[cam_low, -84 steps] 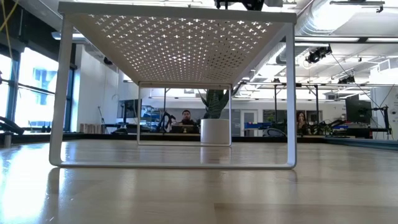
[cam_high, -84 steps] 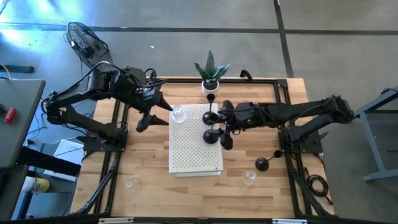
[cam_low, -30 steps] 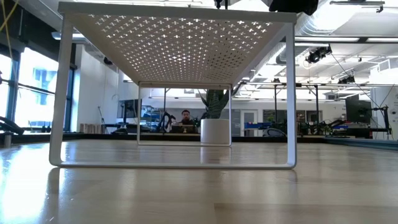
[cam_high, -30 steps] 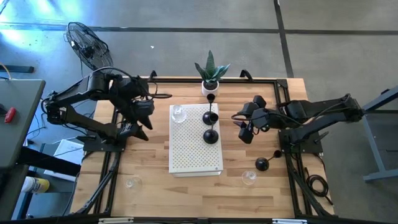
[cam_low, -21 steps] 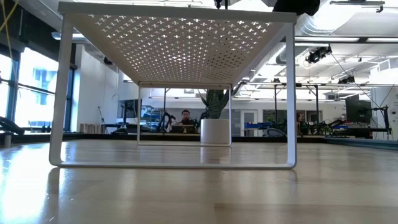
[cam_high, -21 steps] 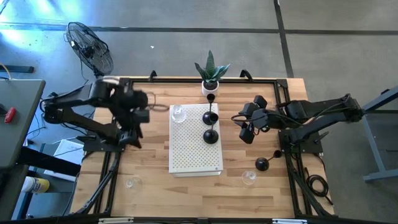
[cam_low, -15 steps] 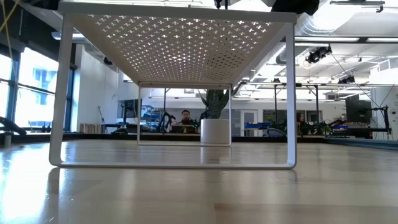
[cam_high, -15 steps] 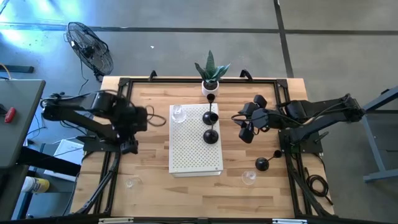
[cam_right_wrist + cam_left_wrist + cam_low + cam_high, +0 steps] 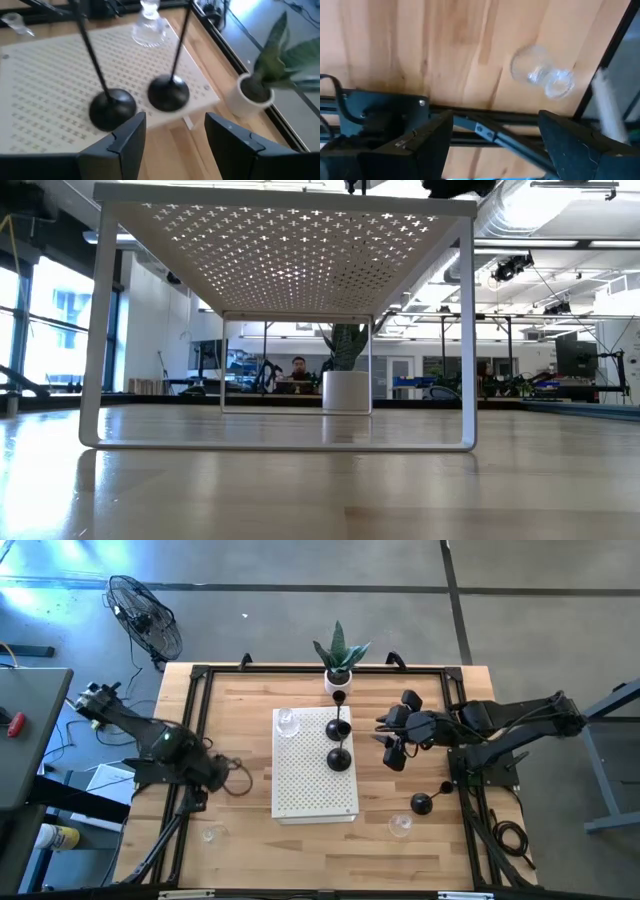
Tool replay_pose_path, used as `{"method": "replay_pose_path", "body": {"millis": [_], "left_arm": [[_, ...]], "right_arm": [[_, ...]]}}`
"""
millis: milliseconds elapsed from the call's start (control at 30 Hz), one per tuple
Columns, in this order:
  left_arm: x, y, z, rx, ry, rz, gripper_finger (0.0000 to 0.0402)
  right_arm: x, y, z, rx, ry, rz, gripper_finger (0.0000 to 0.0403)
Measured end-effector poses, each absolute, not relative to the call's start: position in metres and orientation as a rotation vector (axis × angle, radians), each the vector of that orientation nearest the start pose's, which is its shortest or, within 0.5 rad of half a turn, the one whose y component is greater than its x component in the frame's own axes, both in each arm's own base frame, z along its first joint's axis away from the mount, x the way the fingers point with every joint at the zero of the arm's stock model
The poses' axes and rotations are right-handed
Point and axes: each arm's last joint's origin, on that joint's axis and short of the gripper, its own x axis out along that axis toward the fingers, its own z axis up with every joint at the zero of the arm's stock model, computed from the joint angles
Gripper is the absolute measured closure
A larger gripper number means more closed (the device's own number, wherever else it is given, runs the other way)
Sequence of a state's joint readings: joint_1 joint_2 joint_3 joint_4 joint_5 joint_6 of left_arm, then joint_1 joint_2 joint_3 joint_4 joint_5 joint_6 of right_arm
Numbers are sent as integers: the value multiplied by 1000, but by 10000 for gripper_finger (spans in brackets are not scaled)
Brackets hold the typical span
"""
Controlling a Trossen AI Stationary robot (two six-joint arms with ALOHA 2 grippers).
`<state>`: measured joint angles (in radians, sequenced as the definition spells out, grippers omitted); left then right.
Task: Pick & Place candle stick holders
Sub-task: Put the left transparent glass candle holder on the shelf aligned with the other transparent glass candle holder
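Observation:
Two black candle stick holders (image 9: 338, 728) (image 9: 340, 758) stand on their round bases on the white perforated stand (image 9: 300, 790); both also show in the right wrist view (image 9: 113, 107) (image 9: 168, 93). A clear glass holder (image 9: 287, 722) sits at the stand's far left corner. Another black holder (image 9: 422, 803) and a glass holder (image 9: 401, 825) are on the table at the near right. A third glass holder (image 9: 212, 834) is at the near left and shows in the left wrist view (image 9: 542, 77). My left gripper (image 9: 495, 150) is open and empty over the table's left side. My right gripper (image 9: 172, 145) is open and empty just right of the stand.
A white pot with a green plant (image 9: 339, 665) stands at the far edge behind the stand. Black frame rails (image 9: 190, 720) run along the table's left and right sides. A fan (image 9: 145, 615) stands on the floor beyond the far left corner.
My left gripper has swung away from the stand toward the table's left and near edges and turned so that it points at the near-left glass holder. Earlier, my right gripper drew back from the black holders toward the right. The holders have stayed put.

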<state>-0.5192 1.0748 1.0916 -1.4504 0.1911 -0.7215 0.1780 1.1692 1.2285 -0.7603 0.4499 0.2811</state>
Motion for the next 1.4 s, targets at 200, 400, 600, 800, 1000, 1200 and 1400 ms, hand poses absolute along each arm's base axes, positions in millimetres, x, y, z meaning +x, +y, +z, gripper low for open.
{"method": "replay_pose_path", "body": {"millis": [200, 400, 600, 800, 1000, 1200, 1400], "left_arm": [[127, -100, 277, -381, 1586, -94, 115], [127, -102, 271, -440, 1562, 11, 115], [125, -104, 271, -453, 1565, 33, 115], [123, -118, 273, -435, 1521, -59, 115], [112, -137, 273, -338, 1459, -150, 115], [111, -161, 267, -265, 1385, -222, 115], [113, -172, 255, -250, 1441, -172, 115]], "right_arm": [[219, 26, 366, 59, 606, -366, 208], [208, 24, 372, 75, 577, -370, 208], [201, 22, 378, 72, 544, -407, 208], [200, 21, 378, 69, 542, -407, 208], [200, 21, 378, 67, 545, -398, 208], [199, 21, 376, 57, 568, -399, 208], [199, 21, 376, 54, 574, -402, 208]]}}
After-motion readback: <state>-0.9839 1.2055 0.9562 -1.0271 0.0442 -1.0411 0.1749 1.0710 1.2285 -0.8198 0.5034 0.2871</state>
